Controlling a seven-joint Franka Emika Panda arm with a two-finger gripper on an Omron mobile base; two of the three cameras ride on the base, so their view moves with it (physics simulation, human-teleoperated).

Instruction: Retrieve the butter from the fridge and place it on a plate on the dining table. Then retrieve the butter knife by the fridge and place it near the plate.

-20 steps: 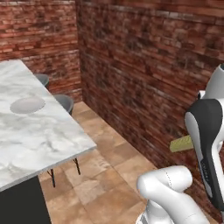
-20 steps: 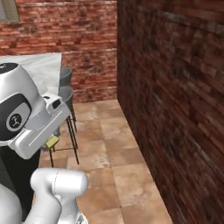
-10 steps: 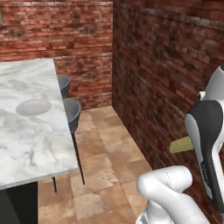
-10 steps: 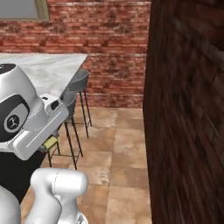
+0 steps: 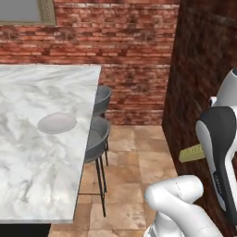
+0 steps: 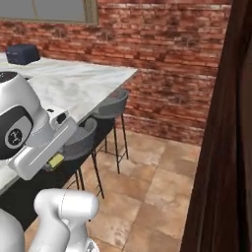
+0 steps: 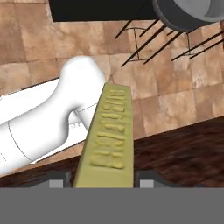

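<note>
While the butter (image 7: pixel 107 135) sits clamped between the jaws, held lengthwise so that most of the yellow stick juts out past the tips, the hold looks short and near 1 end, and that is the first worry: a hard swing of the arm or a jolt of the base could let it pivot or slide free onto the tiled floor (image 5: pixel 134 157) below. In the left base view the butter (image 5: pixel 191 152) pokes out beside the dark forearm, close to the brick wall (image 5: pixel 199 69) on that side, so a turn made tight to the wall could knock the stick.

Farther out, 2 grey stools (image 5: pixel 98 125) stand along the edge of the dining table (image 5: pixel 46 185), between the robot and the worktop. I judge that driving in too straight could catch a stool leg, or bring the elbow against the slab edge.

Farther still, the plate (image 5: pixel 56 123) lies on the marble, set back from the stool-side edge and bare. Reaching it calls for a long stretch over the stools; a release made high or early could leave the butter beside the plate instead of on it.
</note>
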